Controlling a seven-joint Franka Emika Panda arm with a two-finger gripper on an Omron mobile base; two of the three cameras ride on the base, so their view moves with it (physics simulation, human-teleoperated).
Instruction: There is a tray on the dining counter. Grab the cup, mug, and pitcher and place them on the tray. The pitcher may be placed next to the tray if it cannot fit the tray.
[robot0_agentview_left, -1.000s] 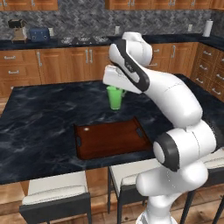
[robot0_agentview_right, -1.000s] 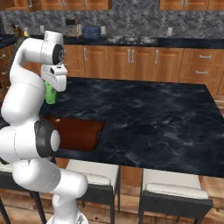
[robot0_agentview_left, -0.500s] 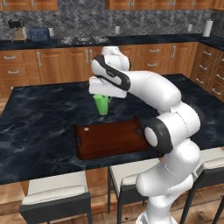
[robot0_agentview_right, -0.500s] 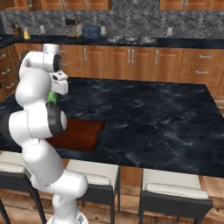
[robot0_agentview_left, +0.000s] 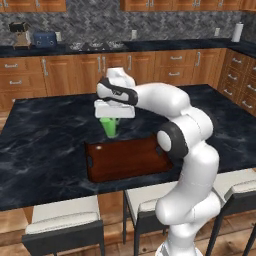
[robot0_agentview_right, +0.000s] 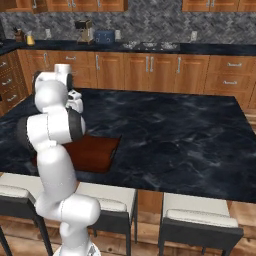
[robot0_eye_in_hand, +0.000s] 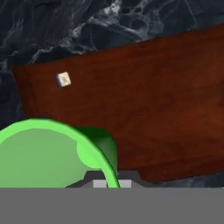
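The gripper (robot0_agentview_left: 110, 120) held the green cup (robot0_agentview_left: 109, 127) (jaws clamped on its rim) above the tray's (robot0_agentview_left: 127, 160) far edge.

Cup (robot0_agentview_left: 109, 127) in claw (robot0_agentview_left: 113, 118), just behind tray (robot0_agentview_left: 127, 159) far rim; tray on dining counter (robot0_agentview_left: 45, 145).

Smooth plastic-looking green cup (robot0_agentview_left: 110, 127), polished wooden tray (robot0_agentview_left: 127, 159), glossy veined marble dining counter (robot0_agentview_left: 45, 135).

Bright green cup (robot0_agentview_left: 110, 126); dk red-brown tray (robot0_agentview_left: 127, 159); blk counter (robot0_agentview_left: 45, 135) w/ white veins.
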